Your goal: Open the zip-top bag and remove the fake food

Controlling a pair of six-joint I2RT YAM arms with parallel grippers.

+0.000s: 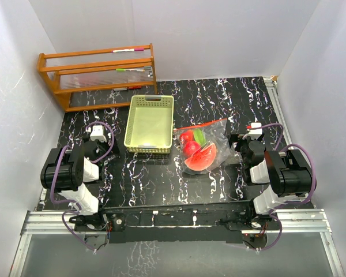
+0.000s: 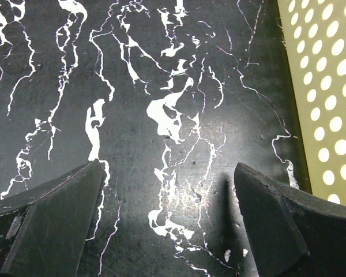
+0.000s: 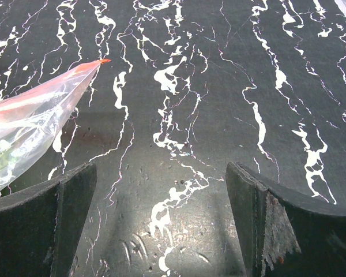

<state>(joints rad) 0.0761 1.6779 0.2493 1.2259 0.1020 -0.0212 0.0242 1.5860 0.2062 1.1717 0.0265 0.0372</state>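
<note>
right gripper (image 3: 161, 173) and left gripper (image 2: 167, 173), low in frame, gape wide, empty; best pinch the zip-top bag (image 1: 219, 135) by its red strip (image 1: 200, 123) corners, not the fake food (image 1: 199, 153).

The zip-top bag (image 1: 217, 136) is clear, crinkly, glossy plastic — the counter (image 1: 219, 98) dark, marbled, scuffed, perhaps laminate; the basket (image 1: 151, 99) matt plastic.

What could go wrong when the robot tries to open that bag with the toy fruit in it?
The bag lies loose, and the left tool and right tool are both open and off it, so tugging the red zip with one tool might just drag the whole bag. The plastic looks thin and crinkly, so a pinch could slip. The round red fruits could roll away once out.
</note>
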